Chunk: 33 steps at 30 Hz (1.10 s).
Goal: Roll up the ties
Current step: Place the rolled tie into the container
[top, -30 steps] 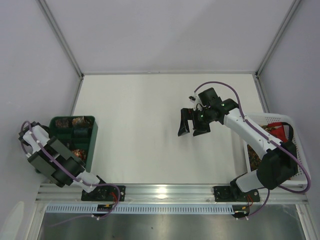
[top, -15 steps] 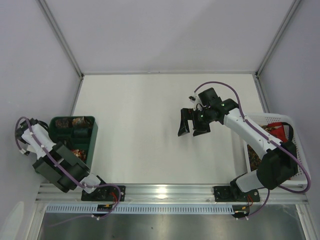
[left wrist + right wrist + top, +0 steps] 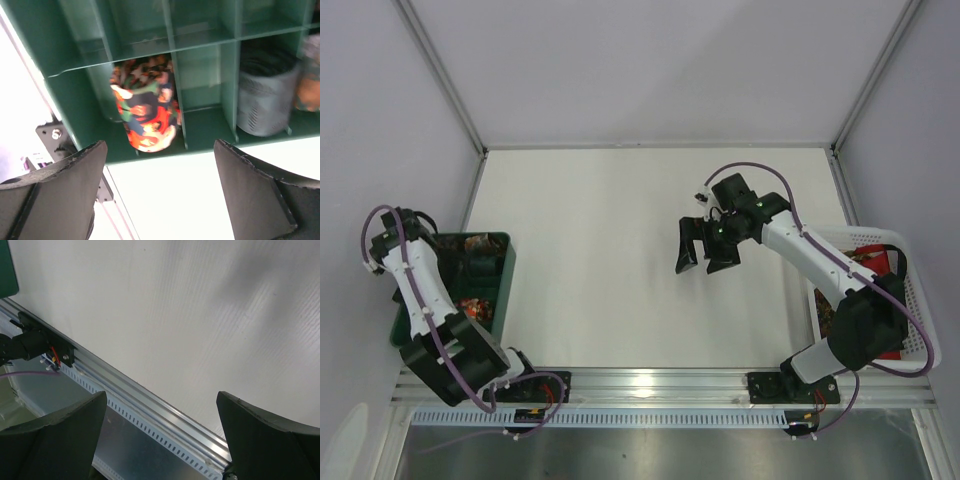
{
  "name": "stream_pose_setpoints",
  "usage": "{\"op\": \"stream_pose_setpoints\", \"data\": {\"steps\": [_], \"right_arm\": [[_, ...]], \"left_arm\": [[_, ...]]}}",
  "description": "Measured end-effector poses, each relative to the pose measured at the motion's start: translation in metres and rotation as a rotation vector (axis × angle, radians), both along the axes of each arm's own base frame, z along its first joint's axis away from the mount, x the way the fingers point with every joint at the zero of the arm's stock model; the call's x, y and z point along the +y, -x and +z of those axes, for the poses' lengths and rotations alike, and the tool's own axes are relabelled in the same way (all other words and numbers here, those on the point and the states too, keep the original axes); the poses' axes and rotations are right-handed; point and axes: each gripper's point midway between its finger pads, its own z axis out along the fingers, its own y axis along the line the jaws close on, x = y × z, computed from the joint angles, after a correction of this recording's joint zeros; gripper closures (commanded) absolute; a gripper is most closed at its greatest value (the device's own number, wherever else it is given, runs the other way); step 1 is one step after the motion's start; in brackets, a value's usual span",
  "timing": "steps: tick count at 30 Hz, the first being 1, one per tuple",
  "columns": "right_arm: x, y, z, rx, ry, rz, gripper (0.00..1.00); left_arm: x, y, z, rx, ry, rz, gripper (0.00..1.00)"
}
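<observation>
1. The left tool (image 3: pixel 160 192) is wide open with nothing between its fingers. It hangs over the right side of a green divided tray (image 3: pixel 75 55), which stands at the left side of the bench (image 3: pixel 610 210).
2. A rolled tie (image 3: pixel 147 107), dark with red, green and gold flecks, stands on end in one compartment of the tray, just ahead of the left tool and apart from it.
3. Two compartments behind it sits a grey roll (image 3: pixel 262 97). The roll beyond it is too blurred to tell.
4. The right tool (image 3: pixel 705 250) hangs above the bare middle of the bench, its jaws wide apart and holding nothing.
5. A white basket (image 3: pixel 880 235) stands at the right edge of the bench. Patterned fabric (image 3: pixel 826 314) lies in it, partly hidden by the right arm.
</observation>
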Motion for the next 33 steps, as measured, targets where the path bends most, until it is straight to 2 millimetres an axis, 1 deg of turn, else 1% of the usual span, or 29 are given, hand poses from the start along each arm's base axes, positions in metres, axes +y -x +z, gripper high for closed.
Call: {"op": "stream_pose_setpoints", "data": {"steps": [2, 4, 6, 9, 12, 18, 27, 31, 33], "right_arm": [[-0.002, 0.002, -0.001, 0.011, 0.007, -0.002, 0.0], [-0.004, 0.002, -0.001, 0.023, 0.007, -0.015, 0.0], [-0.008, 0.002, -0.002, 0.039, 0.01, -0.031, 0.0], [-0.014, 0.003, -0.002, 0.07, 0.017, -0.057, 0.0], [-0.016, 0.006, -0.003, 0.09, 0.023, -0.067, 0.0], [-0.019, 0.011, -0.004, 0.115, 0.035, -0.071, 0.0], [-0.019, 0.012, -0.005, 0.121, 0.039, -0.071, 0.0], [-0.02, 0.012, -0.007, 0.129, 0.044, -0.071, 0.0], [-0.02, 0.012, -0.008, 0.134, 0.047, -0.071, 0.0]], "left_arm": [[-0.003, -0.005, 0.003, -0.012, -0.024, -0.032, 0.06], [-0.006, -0.007, 0.0, -0.028, -0.039, -0.047, 0.1], [-0.01, -0.003, -0.012, -0.027, -0.033, -0.042, 0.11], [-0.019, 0.006, -0.035, 0.001, 0.003, -0.03, 0.13], [-0.024, 0.011, -0.047, 0.017, 0.017, -0.02, 0.14], [-0.018, 0.004, -0.042, -0.031, -0.023, -0.019, 0.15], [-0.012, 0.009, -0.041, -0.006, -0.057, -0.009, 0.15], [-0.008, 0.012, -0.04, 0.007, -0.075, -0.003, 0.18], [-0.007, 0.012, -0.04, 0.012, -0.082, -0.001, 0.21]]}}
